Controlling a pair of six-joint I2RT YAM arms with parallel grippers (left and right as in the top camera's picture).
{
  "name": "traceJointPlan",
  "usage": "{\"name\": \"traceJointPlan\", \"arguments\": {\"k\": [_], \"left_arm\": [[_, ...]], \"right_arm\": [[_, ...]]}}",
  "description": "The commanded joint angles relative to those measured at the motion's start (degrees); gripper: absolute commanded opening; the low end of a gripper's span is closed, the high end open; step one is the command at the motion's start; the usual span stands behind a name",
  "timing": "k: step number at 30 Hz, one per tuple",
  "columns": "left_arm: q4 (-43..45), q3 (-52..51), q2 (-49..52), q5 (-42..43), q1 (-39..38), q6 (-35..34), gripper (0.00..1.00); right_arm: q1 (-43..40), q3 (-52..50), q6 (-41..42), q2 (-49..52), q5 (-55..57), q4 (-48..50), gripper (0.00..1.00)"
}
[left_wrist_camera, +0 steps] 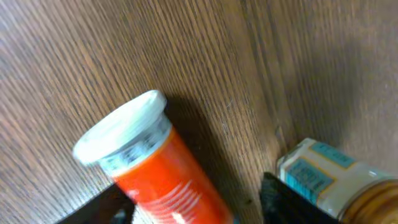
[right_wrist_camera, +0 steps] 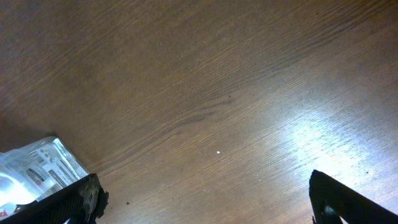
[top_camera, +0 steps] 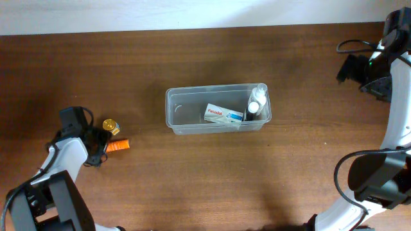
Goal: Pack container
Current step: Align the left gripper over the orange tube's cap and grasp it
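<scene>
The clear plastic container (top_camera: 176, 109) stands mid-table. It holds a white Panadol box (top_camera: 223, 115) and small bottles (top_camera: 255, 106) at its right end. An orange tube with a white cap (top_camera: 117, 145) lies on the table at the left, next to a small gold-capped bottle (top_camera: 110, 126). My left gripper (top_camera: 97, 145) is open and low, its fingers (left_wrist_camera: 193, 205) on either side of the orange tube (left_wrist_camera: 161, 171). The gold-capped bottle (left_wrist_camera: 339, 180) lies just outside the right finger. My right gripper (top_camera: 352, 68) is open and empty at the far right, above bare table (right_wrist_camera: 205, 199).
A shiny clear thing with printed text (right_wrist_camera: 37, 168) shows at the left edge of the right wrist view; I cannot tell what it is. A black cable (top_camera: 350, 45) loops by the right arm. The table's far edge runs along the top.
</scene>
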Motion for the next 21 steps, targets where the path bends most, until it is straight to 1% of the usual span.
{"name": "traceJointPlan", "arguments": {"k": [1,5,7,9,12,14,15,16,18,21], "left_arm": [[-0.3,-2.3,1.9,2.2,-1.0,-0.4,0.54],[-0.1,-2.3,1.9,2.1,-1.0,0.5,0.51],[0.8,-2.3,1.9,2.2,-1.0,3.6,0.51],[2.2,-2.3,1.9,2.2,-1.0,8.0,0.47],[4.2,-2.3,1.9,2.2,-0.9,14.3,0.46],[5.0,-2.3,1.9,2.1,-0.9,15.5,0.36],[5.4,-2.3,1.9,1.7,-0.9,15.4,0.27],[5.7,-2.3,1.9,1.4,-0.9,15.4,0.22],[6.3,-2.3,1.9,0.5,-0.9,15.4,0.20],[6.2,-2.3,1.9,0.5,-0.9,15.4,0.22]], "right_arm": [[0.1,0.0,0.7,0.1,-0.1,0.2,0.98],[0.1,0.0,0.7,0.1,-0.1,0.2,0.98],[0.1,0.0,0.7,0.1,-0.1,0.2,0.98],[0.1,0.0,0.7,0.1,-0.1,0.2,0.98],[0.1,0.0,0.7,0.1,-0.1,0.2,0.98],[0.1,0.0,0.7,0.1,-0.1,0.2,0.98],[0.1,0.0,0.7,0.1,-0.1,0.2,0.98],[0.1,0.0,0.7,0.1,-0.1,0.2,0.98],[0.1,0.0,0.7,0.1,-0.1,0.2,0.99],[0.1,0.0,0.7,0.1,-0.1,0.2,0.98]]}}
